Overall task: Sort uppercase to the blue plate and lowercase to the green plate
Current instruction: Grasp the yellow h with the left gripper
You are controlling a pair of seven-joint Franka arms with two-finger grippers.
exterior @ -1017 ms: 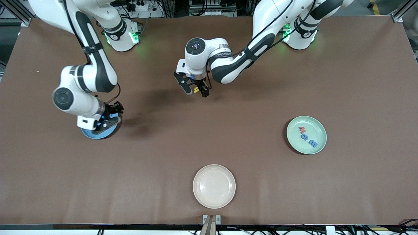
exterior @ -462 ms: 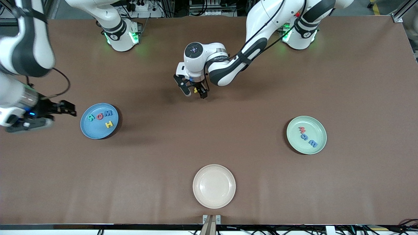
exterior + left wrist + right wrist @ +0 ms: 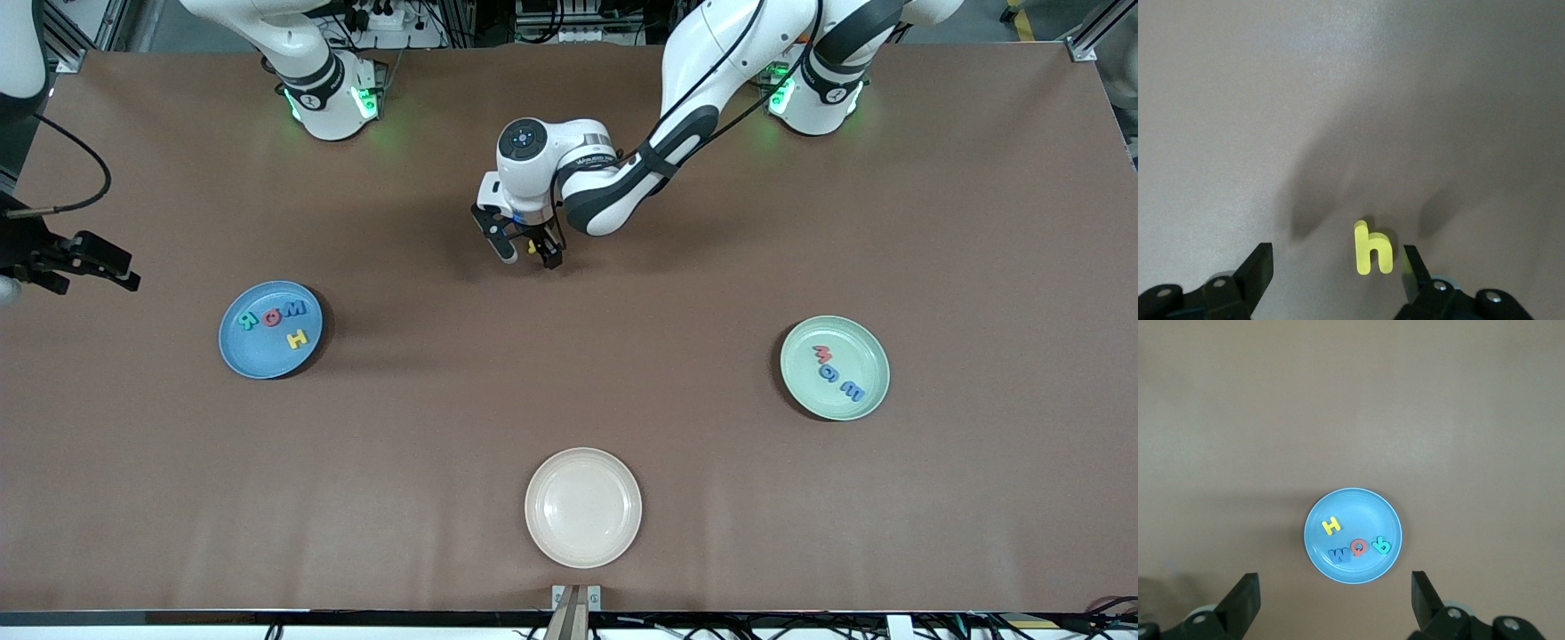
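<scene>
A yellow lowercase h (image 3: pixel 1373 249) lies flat on the brown table near the middle. My left gripper (image 3: pixel 526 249) is low around it and open (image 3: pixel 1337 270); the h (image 3: pixel 532 248) sits close to one finger, not pinched. The blue plate (image 3: pixel 258 357) toward the right arm's end holds a teal R (image 3: pixel 248 321), a red Q (image 3: pixel 271 315), a blue W (image 3: pixel 294 309) and a yellow H (image 3: pixel 297 338). My right gripper (image 3: pixel 123 271) hangs open (image 3: pixel 1335 603), high beside that blue plate (image 3: pixel 1365 510). The green plate (image 3: pixel 805 387) holds a red w (image 3: pixel 822 353) and two blue lowercase letters (image 3: pixel 840 380).
An empty cream plate (image 3: pixel 582 507) stands near the table's front edge, in the middle. The arms' bases stand along the farthest edge from the front camera. Bare brown table lies between the three plates.
My right arm has lifted off the blue plate and swung out toward its end of the table, uncovering the capitals. My left gripper has settled slightly around the yellow h.
</scene>
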